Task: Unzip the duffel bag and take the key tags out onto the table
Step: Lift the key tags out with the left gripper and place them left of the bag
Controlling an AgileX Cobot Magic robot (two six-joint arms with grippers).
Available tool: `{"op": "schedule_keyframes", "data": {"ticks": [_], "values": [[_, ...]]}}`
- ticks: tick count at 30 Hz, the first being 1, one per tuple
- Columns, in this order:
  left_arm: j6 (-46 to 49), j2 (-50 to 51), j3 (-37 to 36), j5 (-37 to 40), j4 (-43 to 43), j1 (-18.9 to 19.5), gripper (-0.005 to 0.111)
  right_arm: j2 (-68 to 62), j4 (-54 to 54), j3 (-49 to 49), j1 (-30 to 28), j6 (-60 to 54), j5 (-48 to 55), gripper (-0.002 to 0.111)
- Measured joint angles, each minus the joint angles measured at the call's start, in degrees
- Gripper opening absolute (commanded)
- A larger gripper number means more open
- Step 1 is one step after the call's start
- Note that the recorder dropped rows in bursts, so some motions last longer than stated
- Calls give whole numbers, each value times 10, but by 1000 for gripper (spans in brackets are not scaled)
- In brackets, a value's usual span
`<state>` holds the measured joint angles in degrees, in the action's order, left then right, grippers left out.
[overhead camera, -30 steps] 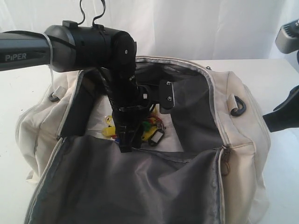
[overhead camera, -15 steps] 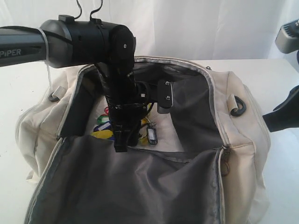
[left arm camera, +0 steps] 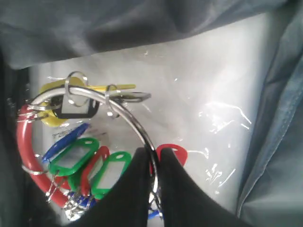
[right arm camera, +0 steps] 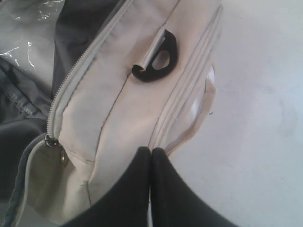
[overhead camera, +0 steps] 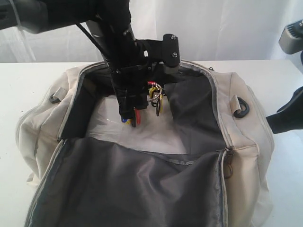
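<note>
Lifted off the duffel bag (overhead camera: 251,142) floor since a second ago, with left gripper (overhead camera: 130,120) clenched on the metal ring (left arm camera: 128,113) and key tags (overhead camera: 154,97) dangling near 12 o'clock of the opening. Rise straight up, then swing toward 9 o'clock onto the table (overhead camera: 28,80). Mind the zipper edge (overhead camera: 75,94) there. Right gripper (overhead camera: 284,118) pressed closed, empty, at 3 o'clock.

Bright diffuse light, bkgd washed out, pics soft.

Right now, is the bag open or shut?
Open: the bag has its flap folded forward, baring the grey lining.
</note>
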<state>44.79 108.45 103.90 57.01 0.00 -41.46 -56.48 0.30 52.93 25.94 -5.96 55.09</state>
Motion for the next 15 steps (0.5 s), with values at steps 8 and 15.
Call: {"op": "schedule_keyframes", "data": {"ticks": [8, 15], "values": [[-38, -65, 5, 54, 131, 2, 0, 0, 0, 0, 0, 0, 1, 0], [-58, -123, 5, 77, 161, 67, 0, 0, 0, 0, 0, 2, 2, 0]]}}
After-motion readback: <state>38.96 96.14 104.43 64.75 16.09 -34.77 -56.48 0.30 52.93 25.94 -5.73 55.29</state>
